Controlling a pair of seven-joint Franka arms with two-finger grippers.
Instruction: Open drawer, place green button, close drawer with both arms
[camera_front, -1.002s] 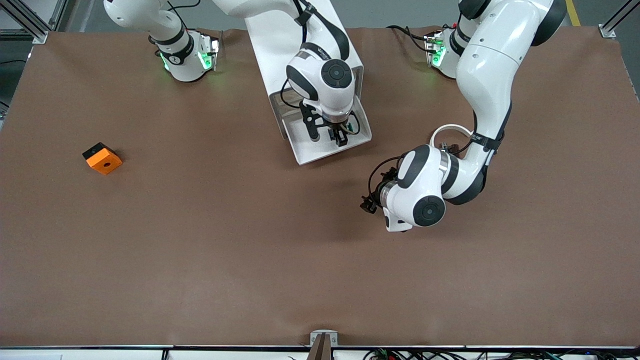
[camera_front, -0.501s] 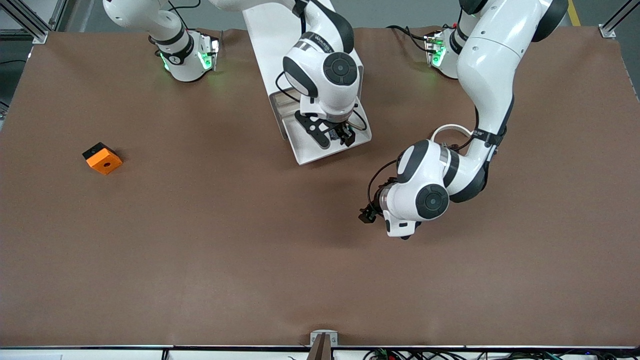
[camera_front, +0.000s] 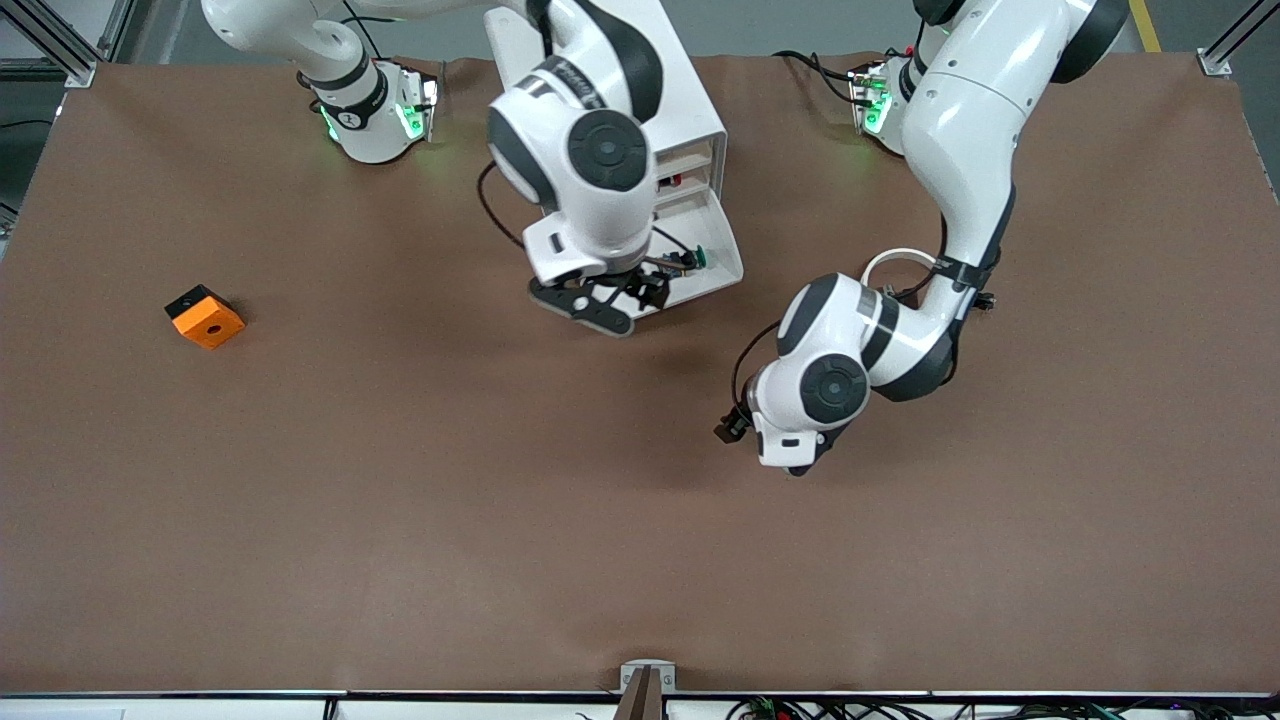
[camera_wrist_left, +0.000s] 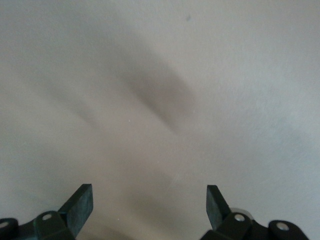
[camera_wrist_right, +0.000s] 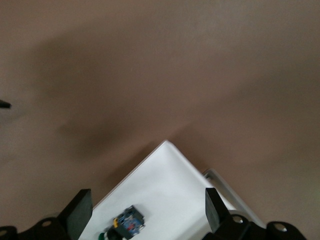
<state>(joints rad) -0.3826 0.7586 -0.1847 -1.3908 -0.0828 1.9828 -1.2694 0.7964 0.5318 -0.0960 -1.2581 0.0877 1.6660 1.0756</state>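
The white cabinet (camera_front: 690, 120) has its lowest drawer (camera_front: 722, 262) pulled out toward the front camera. The button (camera_front: 696, 258), with its green cap and blue base, lies on its side in the drawer (camera_wrist_right: 170, 180). In the right wrist view the button (camera_wrist_right: 127, 223) shows below the fingers. My right gripper (camera_front: 615, 297) (camera_wrist_right: 146, 205) hangs open and empty over the drawer's front corner and the table just past it. My left gripper (camera_wrist_left: 149, 197) is open and empty over bare table. Its hand (camera_front: 810, 400) hovers toward the left arm's end from the drawer.
An orange block (camera_front: 205, 318) with a round hole and a black part on it lies toward the right arm's end of the table. The brown table mat (camera_front: 500, 520) stretches wide toward the front camera.
My right gripper has lifted out of the drawer and swung to its front corner, and the button stays lying in the drawer. The left hand has drifted slightly away from the drawer.
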